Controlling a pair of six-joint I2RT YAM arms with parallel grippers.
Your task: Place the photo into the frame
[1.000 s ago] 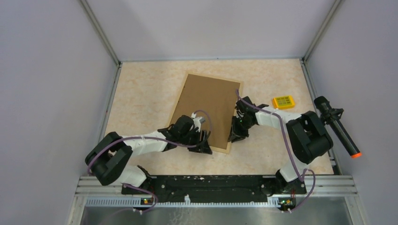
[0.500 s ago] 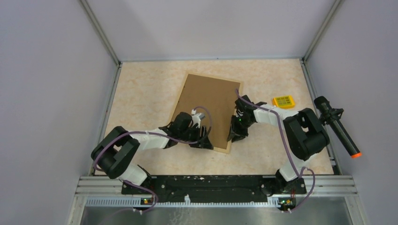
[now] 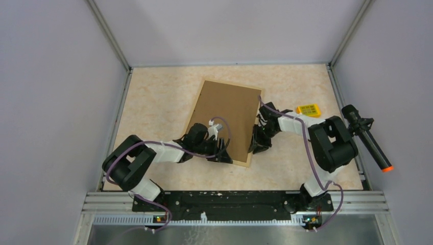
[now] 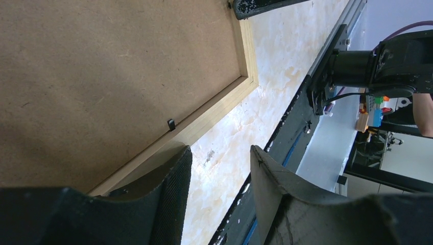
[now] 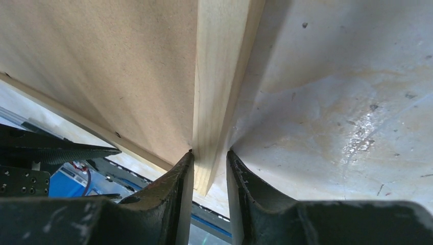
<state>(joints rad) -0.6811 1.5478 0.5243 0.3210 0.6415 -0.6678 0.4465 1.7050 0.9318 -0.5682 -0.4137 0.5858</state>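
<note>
Your left elbow swung inward; left gripper (image 4: 219, 163) gaped beside light-wood rectangular frame (image 3: 224, 117), right gripper (image 5: 209, 153) pinched its rail.

Pale grey panel walls (image 3: 230, 30) rise on three sides of the beige marbled table (image 3: 158, 102); a slotted metal rail (image 3: 367, 198) runs along its near edge.

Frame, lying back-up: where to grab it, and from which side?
Grip the light wood rail on its right long edge, near the near corner, coming in from the right. The frame lies flat, its brown back too broad to span; only the thin rim fits between fingers. The right gripper straddles that rail there.
</note>
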